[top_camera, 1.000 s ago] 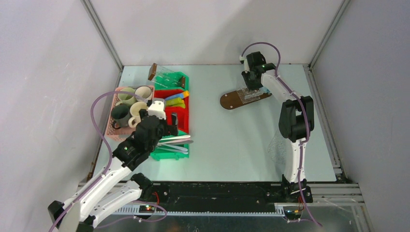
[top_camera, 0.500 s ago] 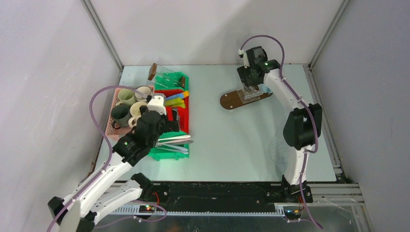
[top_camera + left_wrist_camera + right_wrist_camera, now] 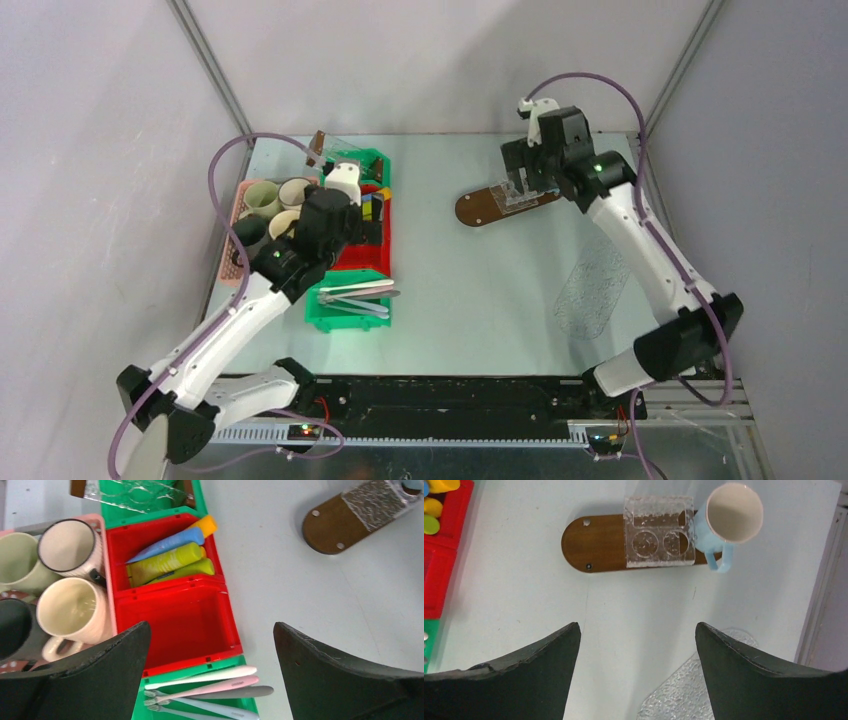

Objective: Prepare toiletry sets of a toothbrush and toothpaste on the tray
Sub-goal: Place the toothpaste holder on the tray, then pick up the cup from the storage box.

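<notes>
Left gripper (image 3: 211, 627), wide and empty, hangs near the toothpaste tubes (image 3: 170, 562). Right gripper (image 3: 637, 626), equally wide, hovers near the wooden tray (image 3: 594, 542) and its pale blue mug (image 3: 734, 512).

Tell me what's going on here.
Two arms are assembling toothbrush-and-toothpaste sets. A pale blue mug stands at the end of the wooden tray, whose clear holder is empty. The right pincer hangs open above it, holding nothing. The left pincer, also open and empty, hovers over the red bin where the toothpaste tubes lie; the toothbrushes lie in the green bin, and the other mugs sit in the pink basket.
</notes>
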You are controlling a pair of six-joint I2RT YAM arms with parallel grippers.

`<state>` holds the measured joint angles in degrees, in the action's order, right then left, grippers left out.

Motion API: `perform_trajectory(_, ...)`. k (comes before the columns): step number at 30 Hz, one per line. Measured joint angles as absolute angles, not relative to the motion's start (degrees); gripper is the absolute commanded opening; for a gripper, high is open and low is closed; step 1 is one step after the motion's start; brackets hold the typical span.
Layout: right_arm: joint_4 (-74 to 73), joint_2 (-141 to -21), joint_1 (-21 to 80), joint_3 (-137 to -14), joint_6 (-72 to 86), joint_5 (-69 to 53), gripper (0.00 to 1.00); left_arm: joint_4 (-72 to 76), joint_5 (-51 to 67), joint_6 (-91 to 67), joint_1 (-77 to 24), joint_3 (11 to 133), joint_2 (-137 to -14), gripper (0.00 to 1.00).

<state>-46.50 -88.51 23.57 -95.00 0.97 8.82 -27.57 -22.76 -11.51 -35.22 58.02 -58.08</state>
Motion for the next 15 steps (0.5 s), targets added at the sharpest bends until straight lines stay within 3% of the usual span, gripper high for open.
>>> perform_trajectory(8, -46.6, -77.0, 24.1, -84.3, 3.5, 7.8, 0.88, -32.1, -22.5, -10.4, -25.8, 64.4, -65.5, 0.99)
perform_trajectory(15, -46.3, -70.9, 24.2, -80.3, 4.4, 5.5, 0.88, -37.1, -21.9, -10.5, -11.4, 65.1, -67.9, 0.95)
